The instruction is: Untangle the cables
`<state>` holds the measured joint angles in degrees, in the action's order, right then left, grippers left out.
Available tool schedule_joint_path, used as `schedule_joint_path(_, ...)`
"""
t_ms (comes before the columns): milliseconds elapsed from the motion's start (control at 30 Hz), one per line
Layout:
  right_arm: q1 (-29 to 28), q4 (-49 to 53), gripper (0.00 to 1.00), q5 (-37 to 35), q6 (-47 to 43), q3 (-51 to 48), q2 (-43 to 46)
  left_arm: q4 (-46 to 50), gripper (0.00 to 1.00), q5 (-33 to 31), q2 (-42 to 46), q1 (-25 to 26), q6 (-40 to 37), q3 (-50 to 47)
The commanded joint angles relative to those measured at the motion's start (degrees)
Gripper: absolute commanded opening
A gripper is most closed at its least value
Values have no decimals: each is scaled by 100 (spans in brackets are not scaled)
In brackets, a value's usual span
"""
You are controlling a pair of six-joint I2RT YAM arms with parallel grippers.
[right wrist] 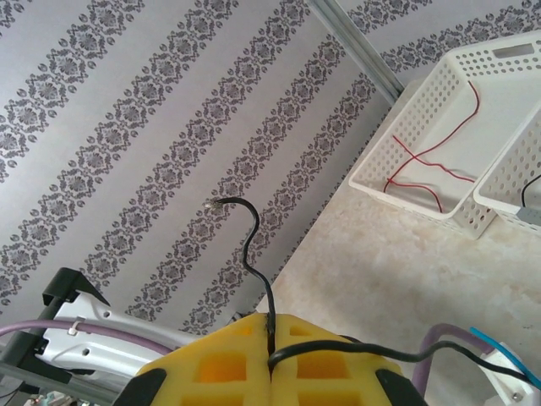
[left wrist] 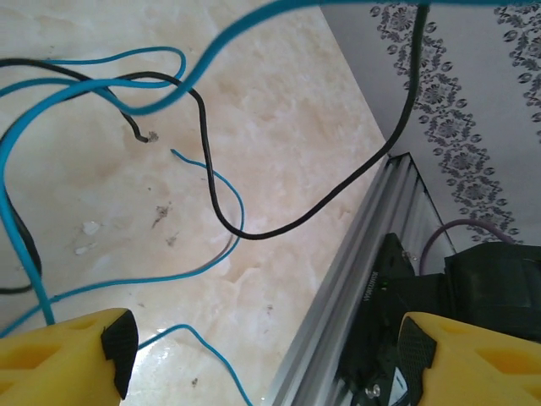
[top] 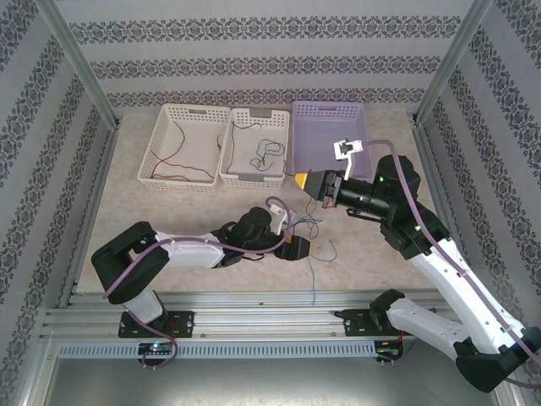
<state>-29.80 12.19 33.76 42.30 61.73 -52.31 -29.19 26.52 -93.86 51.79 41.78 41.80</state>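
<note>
Spread wide, the left gripper [left wrist: 266, 342] hangs over the blue cable [left wrist: 211, 48], whose loops run off-frame at 9 o'clock. Farther on, the right gripper [right wrist: 272, 338] pinches the black cable [right wrist: 250, 241], its stub pointing to 12 o'clock. At 2 o'clock the red cable [right wrist: 431, 150] lies in a white basket [right wrist: 406, 203].

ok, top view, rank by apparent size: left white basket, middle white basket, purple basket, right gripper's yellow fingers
1. left white basket
2-3. middle white basket, purple basket: look alike; the right arm covers part of the purple one, not ranked
4. yellow fingers of the right gripper
</note>
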Motion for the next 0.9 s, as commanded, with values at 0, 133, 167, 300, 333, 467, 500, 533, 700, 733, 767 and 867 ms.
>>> schedule_joint_path(0, 105, -81, 0, 114, 41, 183, 121, 207, 80, -402, 136, 50, -441, 7)
schedule_joint_path(133, 169, -78, 0, 131, 32, 181, 151, 539, 81, -780, 535, 50, -735, -181)
schedule_joint_path(167, 176, -76, 0, 133, 25, 190, 151, 597, 81, -817, 626, 50, -788, -206)
schedule_joint_path(300, 212, -58, 0, 146, 7, 225, 125, 1034, 82, -984, 863, 59, -1048, -229)
schedule_joint_path(333, 216, -50, 0, 149, 9, 225, 116, 1105, 82, -1020, 865, 59, -1091, -242)
schedule_joint_path(467, 220, -72, 0, 140, 21, 227, 116, 1165, 81, -1034, 669, 97, -1174, -190)
schedule_joint_path(500, 222, -76, 0, 133, 19, 228, 121, 1283, 80, -1082, 589, 152, -1249, -105)
schedule_joint_path(533, 220, -84, 0, 131, 30, 225, 116, 1425, 79, -1195, 519, 217, -1336, -12)
schedule_joint_path(700, 220, -88, 0, 131, 40, 270, 101, 1703, 65, -1554, 326, 405, -1531, 123)
schedule_joint_path(733, 220, -84, 0, 131, 45, 284, 101, 1776, 65, -1681, 310, 434, -1562, 135)
schedule_joint_path(767, 220, -85, 0, 136, 50, 293, 101, 1830, 64, -1798, 301, 452, -1575, 144)
schedule_joint_path(867, 220, -113, 0, 149, 75, 272, 110, 1914, 64, -2177, 248, 507, -1573, 165)
